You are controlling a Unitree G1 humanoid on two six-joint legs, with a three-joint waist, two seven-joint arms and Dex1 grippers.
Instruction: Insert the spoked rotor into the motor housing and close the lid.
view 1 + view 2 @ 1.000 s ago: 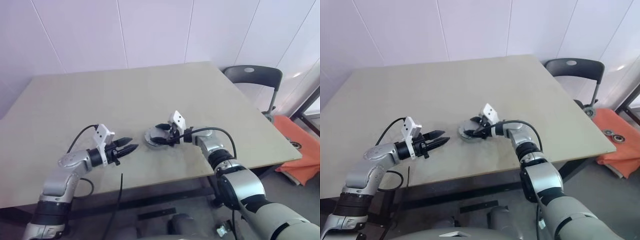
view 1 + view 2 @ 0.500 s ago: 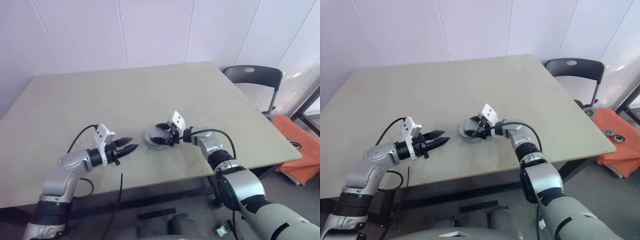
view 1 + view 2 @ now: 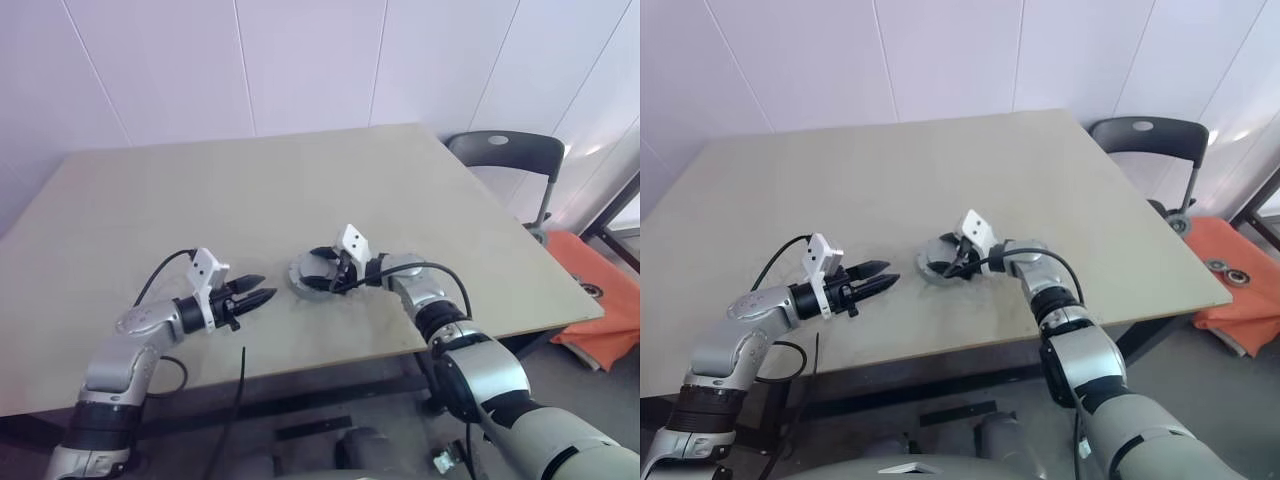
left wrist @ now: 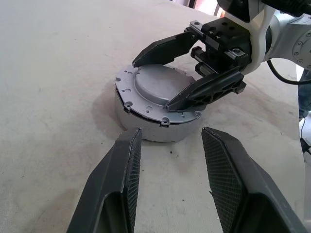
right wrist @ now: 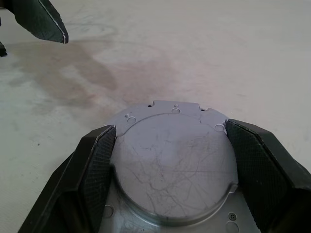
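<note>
Right wrist view: scratched grey lid [image 5: 172,160] (screw-holed rim)

Bright even daylight, soft shadows on the table [image 3: 200,200], glare at right edge, wrist views sharp

Legible markings: none.
No text, label, brand or number readable on the lid [image 4: 158,90] or the tabletop [image 3: 300,190].

Lid [image 5: 172,160] is showing plain silver-grey, fine scratches all over its raised centre. My fingers [image 4: 221,182] are showing black, with a cross-hatched texture on the inner pads. Table [image 3: 200,200] is showing pale beige, faintly smudged. Chair [image 3: 505,150] is showing dark grey.
</note>
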